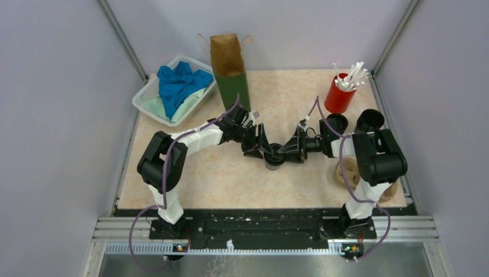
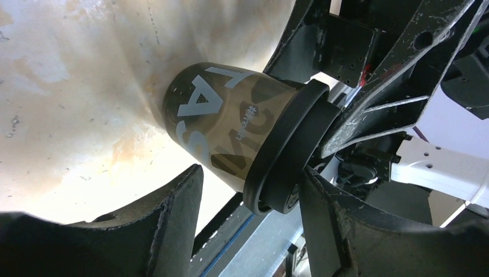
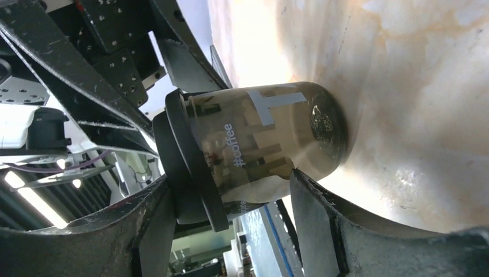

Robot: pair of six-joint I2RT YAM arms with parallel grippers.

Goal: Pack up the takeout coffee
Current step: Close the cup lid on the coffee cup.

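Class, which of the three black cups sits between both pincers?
The lidded cup at mid-table, flanked by left pincer and right pincer; the other two cups stand beside the red cup.

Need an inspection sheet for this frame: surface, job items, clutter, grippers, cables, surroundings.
Surface: table is beige and mottled; no spills seen.
Job's things: lidded cup stands upright at centre; second cup and third cup are at right; bag is upright and open at back.
Clutter: bin of cloths at rear left; red cup of sticks; carrier partly under the right arm.
Grippers: left gripper and right gripper both straddle the lidded cup; cannot tell if either is clamped.
Cables: left cable and right cable are purple and loop along the arms.
Surroundings: grey walls, metal frame.
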